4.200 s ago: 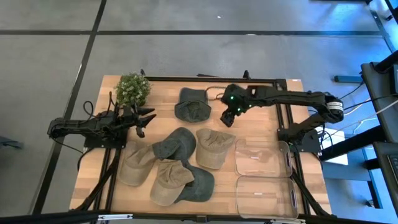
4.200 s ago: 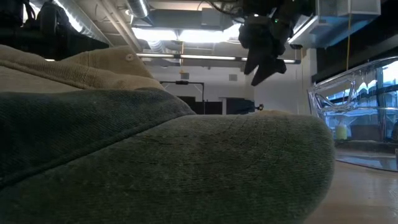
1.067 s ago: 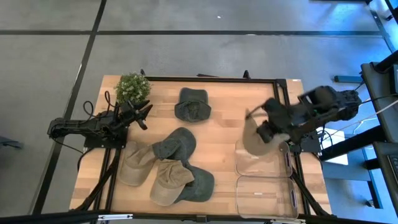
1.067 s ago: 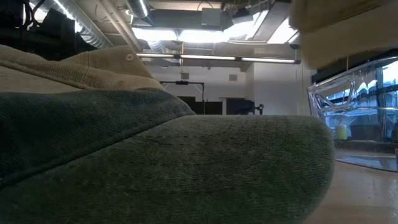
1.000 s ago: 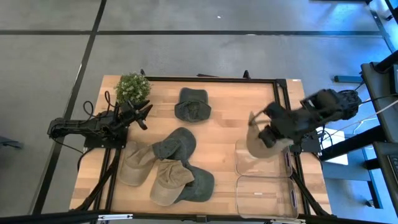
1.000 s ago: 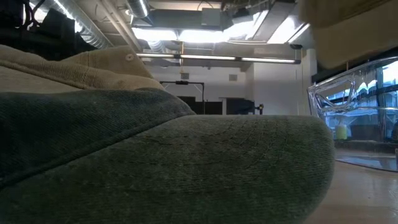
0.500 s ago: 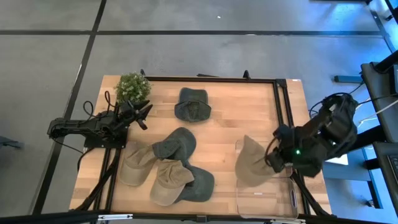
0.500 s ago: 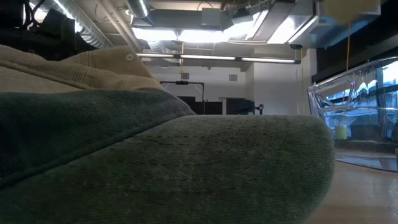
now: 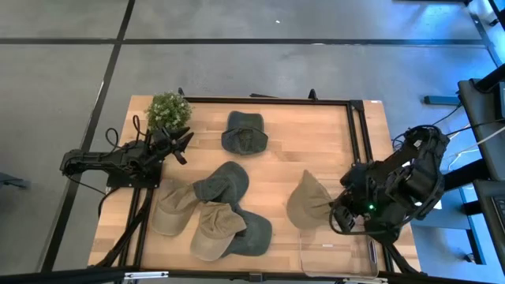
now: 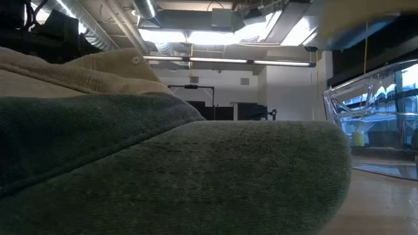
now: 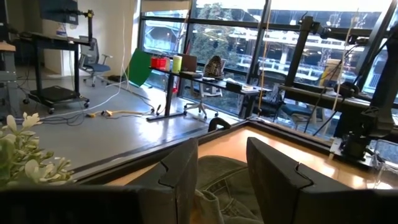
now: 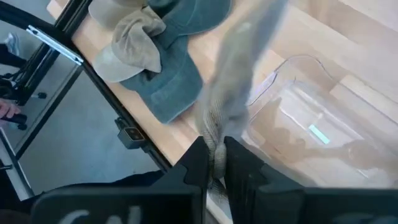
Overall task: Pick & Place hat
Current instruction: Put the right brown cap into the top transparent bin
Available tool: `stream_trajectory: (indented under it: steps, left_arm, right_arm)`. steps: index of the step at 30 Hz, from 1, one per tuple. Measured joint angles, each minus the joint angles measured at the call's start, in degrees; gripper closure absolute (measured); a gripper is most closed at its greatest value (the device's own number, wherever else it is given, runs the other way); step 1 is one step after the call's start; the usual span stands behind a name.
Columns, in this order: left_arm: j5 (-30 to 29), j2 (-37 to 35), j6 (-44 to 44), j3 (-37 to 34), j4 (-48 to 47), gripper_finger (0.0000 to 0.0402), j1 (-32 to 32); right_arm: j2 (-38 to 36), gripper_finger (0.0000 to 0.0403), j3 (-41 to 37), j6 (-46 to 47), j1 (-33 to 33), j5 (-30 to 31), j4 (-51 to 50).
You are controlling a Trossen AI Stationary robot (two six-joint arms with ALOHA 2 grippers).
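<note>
Since half a second ago the right gripper [image 9: 341, 217] has swung nearer the table's front edge, its fingers clenched on the tan hat [image 9: 308, 202], which hangs over the clear bin [image 9: 364, 254]. The left gripper [image 9: 183, 145], fingers parted and empty, waits beside the plant [image 9: 167, 110].

A tan hat [image 9: 306, 203] hangs beside a clear plastic bin [image 9: 335, 249] on the pale wood table [image 9: 292, 154]; dark green hats [image 9: 244, 132] and khaki hats [image 9: 213, 229] lie near a green plant [image 9: 168, 111].
</note>
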Motion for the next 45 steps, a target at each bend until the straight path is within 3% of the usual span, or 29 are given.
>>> stream_trajectory:
  steps: [5, 10, 20, 26, 39, 45]
  left_arm:
    - [0.01, 0.00, -0.19, -0.01, 0.00, 0.0269, 0.00]
    - [0.02, 0.00, -0.20, 0.00, 0.00, 0.0269, 0.00]
    - [0.38, 0.00, -1.84, 0.01, 0.00, 0.0269, -0.02]
    - [-2.13, 0.00, -1.78, 0.01, 0.00, 0.0269, 0.00]
    - [-6.24, 0.00, -1.69, 0.00, -0.02, 0.0269, 0.00]
    - [-6.24, 0.00, -1.69, 0.00, -0.02, 0.0269, 0.00]
  right_arm:
    - [-0.42, 0.0367, -1.48, -1.30, -0.02, -0.11, 0.02]
    - [-5.00, 0.0367, -9.70, -0.75, -0.02, -1.77, -0.04]
    - [-20.73, 0.0367, -24.52, 13.26, 0.00, -4.62, 4.03]
    - [-20.17, 0.0367, -26.16, 22.50, 0.04, -14.26, 0.33]
    - [-13.16, 0.0365, -26.16, 31.09, 0.00, -17.64, 0.07]
    - [-12.04, 0.0362, -26.16, 26.40, 0.00, -17.75, 0.02]
